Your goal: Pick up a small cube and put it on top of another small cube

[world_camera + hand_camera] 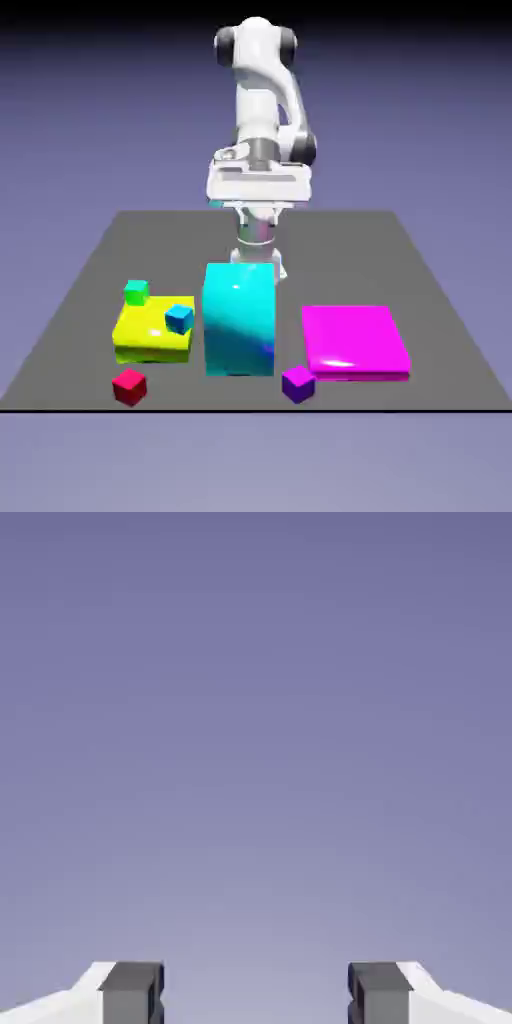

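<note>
Arm [262, 110] folded up at the far side of the table [430, 290], hand level, well above and behind everything. Hand view shows only blue-violet backdrop between the two grey fingertips [132, 990], so the gripper [256, 992] looks out level, not down at the table. Jaws stand wide apart, nothing between them; no hold on anything

Red cube [129, 386] sits on bare table near the front edge, at the exterior view's left, just in front of the yellow block [150, 338]. Free on all sides. Purple cube [298, 384] also at the front, between the cyan block [240, 318] and the magenta slab [355, 340]. Green cube [136, 292] at the yellow block's back corner, blue cube [179, 319] on top of it

Step in hand, as I judge: the very start, approach not yet begun; nothing picked, nothing stacked

Next move calls for tipping the hand downward, reaching out over the tall cyan block or round it to the exterior view's left, then dropping with jaws straddling the red cube. Yellow block close behind it: watch finger clearance there
</note>
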Robot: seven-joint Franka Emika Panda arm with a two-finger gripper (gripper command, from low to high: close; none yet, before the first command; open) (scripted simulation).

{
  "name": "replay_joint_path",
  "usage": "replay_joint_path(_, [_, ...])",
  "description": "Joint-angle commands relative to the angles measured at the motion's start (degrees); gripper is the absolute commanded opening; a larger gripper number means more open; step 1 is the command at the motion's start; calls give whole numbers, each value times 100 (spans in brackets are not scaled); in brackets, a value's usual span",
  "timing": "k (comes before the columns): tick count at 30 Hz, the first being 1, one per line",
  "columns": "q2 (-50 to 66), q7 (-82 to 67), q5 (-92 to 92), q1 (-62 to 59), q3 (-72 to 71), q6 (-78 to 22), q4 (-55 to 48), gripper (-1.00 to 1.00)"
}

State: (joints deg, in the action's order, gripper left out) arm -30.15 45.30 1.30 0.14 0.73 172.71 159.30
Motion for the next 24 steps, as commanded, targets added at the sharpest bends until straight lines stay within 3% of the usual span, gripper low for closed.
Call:
replay_joint_path(1, [208,236,108,-46,61,-108,-141,0])
replay_joint_path(24, [4984,5653,2588,-1097,1457,-2586,-3391,0])
